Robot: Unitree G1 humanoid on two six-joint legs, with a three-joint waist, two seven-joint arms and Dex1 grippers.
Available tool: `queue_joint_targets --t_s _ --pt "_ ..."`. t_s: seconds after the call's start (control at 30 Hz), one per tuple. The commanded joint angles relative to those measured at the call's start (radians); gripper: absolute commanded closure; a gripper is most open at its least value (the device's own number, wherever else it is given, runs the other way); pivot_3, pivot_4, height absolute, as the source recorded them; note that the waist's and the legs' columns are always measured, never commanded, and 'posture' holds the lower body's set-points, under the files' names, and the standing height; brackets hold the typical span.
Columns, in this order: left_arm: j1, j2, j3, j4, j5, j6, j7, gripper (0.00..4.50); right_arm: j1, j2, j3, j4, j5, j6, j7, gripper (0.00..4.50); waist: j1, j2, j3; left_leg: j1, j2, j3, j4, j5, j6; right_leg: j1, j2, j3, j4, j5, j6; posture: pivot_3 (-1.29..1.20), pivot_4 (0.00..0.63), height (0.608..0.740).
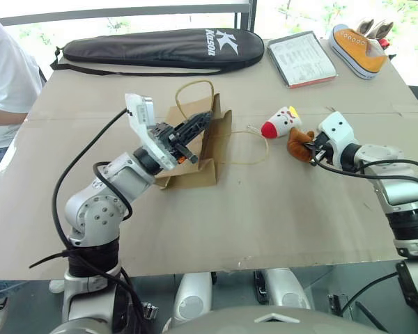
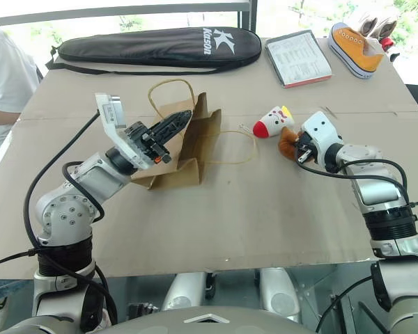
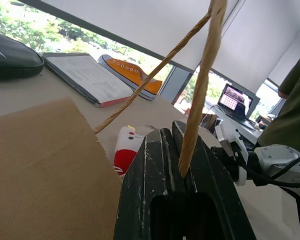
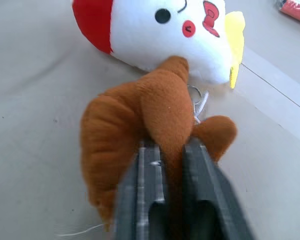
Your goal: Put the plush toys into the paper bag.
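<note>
Near the middle of the table (image 1: 265,229) the paper bag (image 1: 195,149) is brown and crumpled, with two thin rope loops for handles. One loop sticks up and the other lies flat on the table toward the toys. The left gripper (image 1: 195,127) has its black fingers squeezed tight on the raised handle (image 3: 202,85).

Closer to the right edge lie the two plush toys, touching each other. The white toy (image 4: 160,30) has a red end, a yellow tuft, a black eye and a little red bow. It lies on its side. The brown toy (image 4: 135,125) is orange-brown, soft and round, with small stubby bits. The right gripper (image 4: 172,150) has its fingers pinched shut on the brown toy.

At the far edge sit a black case (image 1: 160,47), a booklet (image 1: 301,58) and an orange shoe (image 1: 359,49).
</note>
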Motion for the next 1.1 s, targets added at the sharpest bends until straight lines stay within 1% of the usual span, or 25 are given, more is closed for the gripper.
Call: queue_joint_targets --t_s 0.03,0.1,0.17,0.3,0.37,0.4,0.43,0.53,0.6,0.63,0.7,0.73,0.83,0.87,0.97,1.03,1.1 --pt "0.006 -0.008 0.046 -0.027 -0.108 0.022 -0.02 4.5 0.051 0.032 -0.153 -0.202 0.211 0.029 0.076 4.47 0.003 0.0 0.0 0.0 0.0 0.0 0.0 0.0 0.0 0.0 0.0 0.0 0.0 0.0 0.0 0.0 0.15 0.74" --pt "0.017 0.002 0.044 -0.032 -0.125 0.035 -0.036 4.5 0.076 0.083 -0.206 -0.359 0.384 0.079 0.11 4.47 0.0 0.0 0.001 -0.001 0.0 -0.002 0.0 0.0 0.0 0.0 0.0 -0.001 0.0 0.0 0.0 0.0 0.15 0.74" --pt "0.021 0.006 0.039 -0.029 -0.124 0.039 -0.045 4.5 0.073 0.111 -0.184 -0.445 0.435 0.114 0.1 4.47 -0.009 0.0 0.001 -0.002 0.002 -0.004 0.0 0.0 0.0 -0.001 0.002 -0.002 0.0 0.0 0.0 0.0 0.15 0.74" --pt "0.011 0.0 0.03 -0.022 -0.133 0.051 -0.059 4.5 0.01 0.146 -0.064 -0.489 0.393 0.116 0.065 4.47 -0.013 0.0 0.001 -0.002 0.002 -0.005 0.0 0.0 0.0 -0.001 0.001 -0.005 0.0 0.0 0.0 0.0 0.15 0.74" --pt "0.002 -0.001 0.023 -0.019 -0.139 0.057 -0.066 4.5 -0.038 0.142 0.058 -0.455 0.301 0.064 0.088 4.47 -0.014 0.001 0.001 -0.002 0.001 -0.005 0.0 0.0 0.0 -0.001 0.001 -0.005 0.0 0.0 0.0 0.0 0.15 0.74" --pt "0.0 -0.001 0.02 -0.019 -0.138 0.058 -0.068 4.5 -0.055 0.142 0.102 -0.432 0.262 0.034 0.1 4.47 -0.015 0.001 0.001 -0.002 0.001 -0.004 0.0 0.0 0.0 -0.001 0.001 -0.004 0.0 0.0 0.0 0.0 0.15 0.74" --pt "-0.001 0.0 0.016 -0.02 -0.133 0.06 -0.072 4.5 -0.068 0.148 0.115 -0.409 0.25 0.019 0.102 4.47 -0.015 0.001 0.001 -0.002 0.001 -0.004 0.0 0.0 0.0 -0.001 0.001 -0.005 0.0 0.0 0.0 0.0 0.15 0.74" --pt "-0.014 0.021 0.011 0.022 -0.088 0.045 -0.121 4.5 -0.099 0.12 0.032 -0.351 0.275 0.025 0.102 4.47 -0.006 0.0 0.001 -0.004 0.0 -0.006 0.0 0.0 0.0 -0.001 0.001 -0.006 -0.001 0.0 0.0 0.0 0.15 0.74" --pt "-0.025 0.025 0.022 0.069 -0.074 0.034 -0.143 4.5 -0.087 0.052 -0.032 -0.338 0.282 0.042 0.115 4.47 0.005 0.001 0.001 -0.005 0.0 -0.006 0.0 0.0 0.0 -0.001 0.0 -0.007 -0.002 0.0 0.0 0.0 0.15 0.74" --pt "-0.018 0.03 0.023 0.077 -0.065 0.028 -0.158 4.5 -0.06 -0.01 -0.063 -0.331 0.265 0.04 0.13 4.47 0.01 0.001 0.001 -0.006 0.0 -0.006 0.0 0.0 0.0 -0.001 0.0 -0.007 -0.003 0.0 0.0 0.0 0.15 0.74" --pt "-0.003 0.034 0.02 0.07 -0.05 0.02 -0.177 4.5 -0.014 -0.098 -0.117 -0.324 0.254 0.045 0.144 4.47 0.018 0.0 0.001 -0.009 0.0 -0.009 0.001 0.0 0.0 -0.002 -0.002 -0.01 -0.006 0.0 0.0 0.0 0.15 0.74" --pt "0.006 0.034 0.019 0.059 -0.047 0.018 -0.179 4.5 0.014 -0.133 -0.167 -0.331 0.278 0.057 0.153 4.47 0.019 0.0 0.001 -0.011 0.0 -0.009 0.001 0.0 0.001 -0.002 -0.002 -0.01 -0.007 0.0 0.0 0.0 0.15 0.74" --pt "0.018 0.032 0.023 0.048 -0.044 0.014 -0.179 4.5 0.04 -0.163 -0.258 -0.35 0.331 0.079 0.146 4.47 0.009 0.001 0.001 -0.011 0.0 -0.008 0.001 -0.002 0.003 -0.003 -0.002 -0.01 -0.007 0.0 0.0 0.0 0.15 0.74" --pt "0.021 0.031 0.024 0.046 -0.044 0.014 -0.179 4.5 0.029 -0.152 -0.266 -0.364 0.349 0.085 0.137 4.47 0.003 0.001 0.001 -0.011 0.0 -0.008 0.001 -0.002 0.003 -0.003 -0.002 -0.01 -0.007 0.0 0.0 0.0 0.15 0.74" --pt "0.024 0.024 0.022 0.048 -0.044 0.013 -0.179 4.5 -0.031 -0.068 -0.235 -0.394 0.384 0.099 0.084 4.47 -0.015 0.001 0.001 -0.009 0.002 -0.008 0.0 -0.002 0.002 -0.003 0.001 -0.009 -0.005 0.0 0.0 0.0 0.15 0.74" --pt "0.02 0.017 0.018 0.051 -0.048 0.014 -0.179 4.5 -0.073 0.043 -0.146 -0.388 0.349 0.073 0.021 4.47 -0.02 0.001 0.001 -0.008 0.003 -0.01 0.0 -0.001 0.002 -0.003 0.003 -0.009 -0.004 0.0 0.0 0.0 0.15 0.74" --pt "0.013 0.013 0.015 0.057 -0.045 0.015 -0.18 4.5 -0.097 0.166 -0.087 -0.373 0.337 0.055 -0.043 4.47 -0.022 0.001 0.001 -0.008 0.003 -0.01 0.001 -0.001 0.002 -0.003 0.004 -0.009 -0.004 0.0 0.0 0.0 0.15 0.74"
